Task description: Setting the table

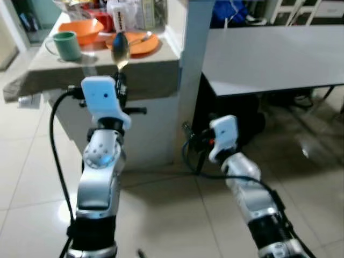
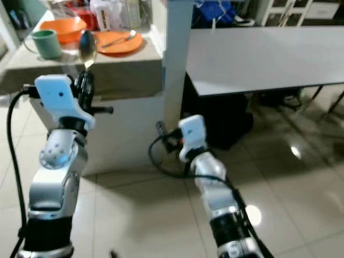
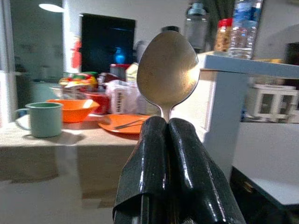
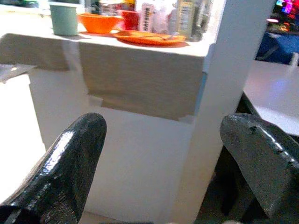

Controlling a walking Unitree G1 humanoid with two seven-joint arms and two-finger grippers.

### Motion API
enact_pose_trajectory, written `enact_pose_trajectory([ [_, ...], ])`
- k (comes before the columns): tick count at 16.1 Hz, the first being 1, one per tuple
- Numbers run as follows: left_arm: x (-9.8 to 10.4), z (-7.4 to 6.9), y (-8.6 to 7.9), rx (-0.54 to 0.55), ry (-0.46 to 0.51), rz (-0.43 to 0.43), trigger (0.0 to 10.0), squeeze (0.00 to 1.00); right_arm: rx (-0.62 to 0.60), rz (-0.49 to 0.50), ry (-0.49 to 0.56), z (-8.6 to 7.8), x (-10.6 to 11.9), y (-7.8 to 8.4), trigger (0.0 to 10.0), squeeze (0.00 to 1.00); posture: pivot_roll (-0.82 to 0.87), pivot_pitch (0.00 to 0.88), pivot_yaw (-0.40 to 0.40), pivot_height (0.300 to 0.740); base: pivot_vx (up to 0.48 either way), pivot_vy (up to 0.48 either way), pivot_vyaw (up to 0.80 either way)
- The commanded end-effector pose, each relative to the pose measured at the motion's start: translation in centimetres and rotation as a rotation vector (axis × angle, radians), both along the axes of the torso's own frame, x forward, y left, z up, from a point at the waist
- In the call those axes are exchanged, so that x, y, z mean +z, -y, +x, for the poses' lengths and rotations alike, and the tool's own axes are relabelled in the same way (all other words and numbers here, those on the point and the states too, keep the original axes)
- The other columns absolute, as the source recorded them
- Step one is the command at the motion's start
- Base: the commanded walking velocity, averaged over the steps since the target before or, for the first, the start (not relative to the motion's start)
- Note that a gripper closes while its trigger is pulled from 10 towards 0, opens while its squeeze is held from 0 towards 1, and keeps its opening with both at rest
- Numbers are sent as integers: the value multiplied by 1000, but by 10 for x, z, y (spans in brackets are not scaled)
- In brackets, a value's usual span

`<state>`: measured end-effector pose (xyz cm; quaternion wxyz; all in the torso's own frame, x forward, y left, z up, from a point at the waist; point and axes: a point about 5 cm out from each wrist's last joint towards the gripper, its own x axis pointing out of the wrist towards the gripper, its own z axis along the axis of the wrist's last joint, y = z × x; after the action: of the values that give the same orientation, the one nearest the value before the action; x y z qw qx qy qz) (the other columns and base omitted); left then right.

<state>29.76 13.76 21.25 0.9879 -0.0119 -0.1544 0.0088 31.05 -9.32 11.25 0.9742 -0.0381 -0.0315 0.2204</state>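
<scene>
Left gripper (image 3: 167, 122) is clamped on a shiny metal spoon (image 3: 167, 72), held upright near the counter (image 1: 102, 67); right gripper (image 4: 161, 154) hangs wide open.

Indoor light, fairly even, slightly cool. Bright glare patches are seen on the glossy floor tiles (image 1: 306, 153), thrown from overhead. Head views are soft throughout, with mild smearing on the counter (image 1: 102, 70) clutter. In the left wrist view the spoon (image 3: 167, 74) is sharp and carries a warm highlight on its bowl; a ceiling lamp (image 3: 52, 7) is blown out. In the right wrist view the near fingers (image 4: 70, 163) are fairly sharp, with sheen along their edges.
</scene>
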Motion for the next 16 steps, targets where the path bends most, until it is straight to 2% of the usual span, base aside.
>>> enact_pose_trajectory([
  [1, 3, 2, 6, -10, 6, -1, 0, 59, -28, -28, 13, 3, 3, 9, 10000, 0, -53, 0, 26, 740, 244, -412, 794],
  [7, -3, 9, 11, -11, -18, -15, 0, 86, -41, -41, 3, 0, 0, 11, 10000, 0, -77, 0, 33, 740, 257, -402, 790],
  [9, -4, 11, 15, -28, -21, -22, 0, 67, -68, -8, -2, 2, 1, 16, 10000, 0, -86, 0, 36, 740, 259, -401, 0],
  [16, -1, 13, 29, -127, 7, -16, 0, 47, -70, -16, 18, 1, 4, 15, 10000, 0, -108, 0, 48, 740, 254, -403, 0],
])
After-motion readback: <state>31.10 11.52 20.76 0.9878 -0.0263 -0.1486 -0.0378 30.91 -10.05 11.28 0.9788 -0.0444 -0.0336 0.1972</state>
